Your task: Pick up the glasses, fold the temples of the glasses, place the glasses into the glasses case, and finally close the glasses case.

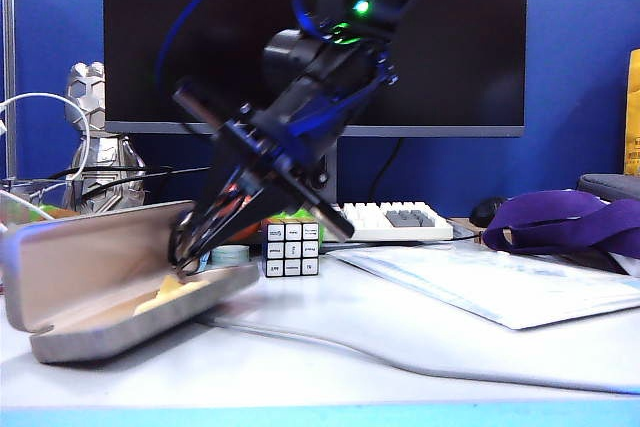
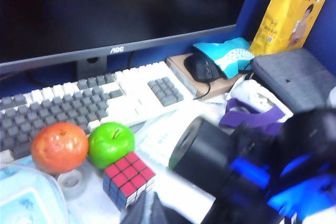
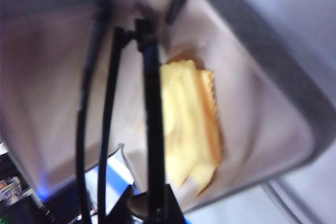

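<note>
right gripper pinching folded glasses, tip just over open glasses case, above yellow cloth, left gripper barely visible, jaw state unclear

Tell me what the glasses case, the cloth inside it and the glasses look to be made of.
Glasses case: stiff shell, grey woven-looking fabric outside, matte beige lining.
Cloth: soft yellow fabric, zigzag-cut edge, probably microfibre.
Glasses, held over the case by the right gripper: thin black frame, smooth plastic or coated metal; too blurred to decide.

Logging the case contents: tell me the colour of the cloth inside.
Yellow. The cloth shows best in the right wrist view, lying in the open case.
</note>
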Robot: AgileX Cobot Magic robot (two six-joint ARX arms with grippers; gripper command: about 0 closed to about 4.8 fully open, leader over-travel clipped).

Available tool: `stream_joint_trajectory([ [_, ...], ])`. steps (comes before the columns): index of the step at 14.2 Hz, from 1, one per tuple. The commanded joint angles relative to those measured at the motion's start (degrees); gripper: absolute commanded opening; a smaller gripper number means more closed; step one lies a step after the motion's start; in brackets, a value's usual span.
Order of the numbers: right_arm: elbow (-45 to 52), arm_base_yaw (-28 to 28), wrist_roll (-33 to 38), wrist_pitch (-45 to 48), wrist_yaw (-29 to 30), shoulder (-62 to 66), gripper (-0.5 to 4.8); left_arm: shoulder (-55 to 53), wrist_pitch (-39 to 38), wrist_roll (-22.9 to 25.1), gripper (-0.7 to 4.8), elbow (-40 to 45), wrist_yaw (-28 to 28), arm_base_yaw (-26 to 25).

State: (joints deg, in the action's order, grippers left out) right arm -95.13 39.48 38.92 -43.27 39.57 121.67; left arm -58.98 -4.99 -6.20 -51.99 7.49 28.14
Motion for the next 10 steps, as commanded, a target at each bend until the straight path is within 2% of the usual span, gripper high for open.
stream_joint_trajectory([
  [1,-0.1,1.0,1.8,1.0,-3.6,-0.2,-0.01,1.2,0.8,0.2,-0.05,-0.1,0.0,0.0],
  [4,-0.1,0.7,2.9,-0.6,-5.4,-0.2,-0.01,1.3,0.8,0.2,-0.05,-0.1,0.1,0.0],
  [10,-0.1,0.5,0.2,-5.6,-4.9,-0.7,-0.01,1.4,0.8,0.2,-0.05,-0.1,0.0,0.0],
])
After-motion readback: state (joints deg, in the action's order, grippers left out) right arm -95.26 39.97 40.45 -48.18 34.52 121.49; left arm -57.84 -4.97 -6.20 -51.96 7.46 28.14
